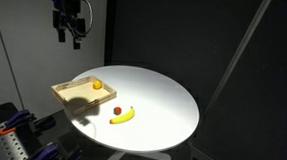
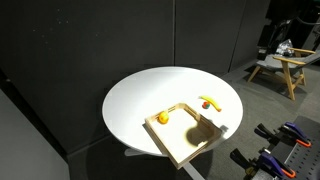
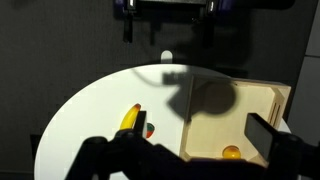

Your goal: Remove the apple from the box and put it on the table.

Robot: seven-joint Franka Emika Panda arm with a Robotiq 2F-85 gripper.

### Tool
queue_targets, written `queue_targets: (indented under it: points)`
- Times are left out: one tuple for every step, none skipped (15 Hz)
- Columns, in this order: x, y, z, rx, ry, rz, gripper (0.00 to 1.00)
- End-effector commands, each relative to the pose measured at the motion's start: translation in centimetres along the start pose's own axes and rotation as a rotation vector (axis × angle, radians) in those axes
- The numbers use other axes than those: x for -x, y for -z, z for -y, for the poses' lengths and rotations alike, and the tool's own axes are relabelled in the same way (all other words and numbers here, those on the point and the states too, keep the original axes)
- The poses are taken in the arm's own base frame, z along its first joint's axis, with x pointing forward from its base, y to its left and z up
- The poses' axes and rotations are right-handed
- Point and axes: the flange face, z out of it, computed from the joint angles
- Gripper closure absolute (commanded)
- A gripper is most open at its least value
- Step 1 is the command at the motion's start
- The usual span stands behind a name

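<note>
The apple [image 1: 97,84] is seen inside the box [image 1: 75,90], close to its rim; being round, no long axis is shown; the gripper [image 1: 70,39] is held well above the box, jaws spread and released.

Black wall panels [image 2: 60,50] in both exterior views. Pale wooden chair [image 2: 283,66] in far corner of an exterior view, on grey floor [image 2: 262,100]. Hard light from above, sharp shadows, surroundings dim. Wrist view: dark backdrop [image 3: 40,40], white table and box discernible.
</note>
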Motion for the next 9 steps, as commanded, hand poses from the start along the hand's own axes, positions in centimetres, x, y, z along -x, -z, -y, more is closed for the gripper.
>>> queue_targets:
  points:
    - [-0.01, 0.05, 0.01, 0.000, 0.000, 0.001, 0.00]
    - [-0.01, 0.05, 0.01, 0.000, 0.000, 0.001, 0.00]
    - [-0.01, 0.05, 0.01, 0.000, 0.000, 0.001, 0.00]
    - [-0.01, 0.05, 0.01, 0.000, 0.000, 0.001, 0.00]
    - [-0.01, 0.05, 0.01, 0.000, 0.000, 0.001, 0.00]
    - [-0.20, 0.08, 0.02, -0.002, -0.002, -0.002, 0.00]
    - [-0.41, 0.11, 0.06, -0.003, -0.003, -0.005, 0.00]
    - [-0.57, 0.11, 0.08, -0.003, -0.004, -0.009, 0.00]
    - [-0.81, 0.13, 0.12, -0.004, -0.005, -0.011, 0.00]
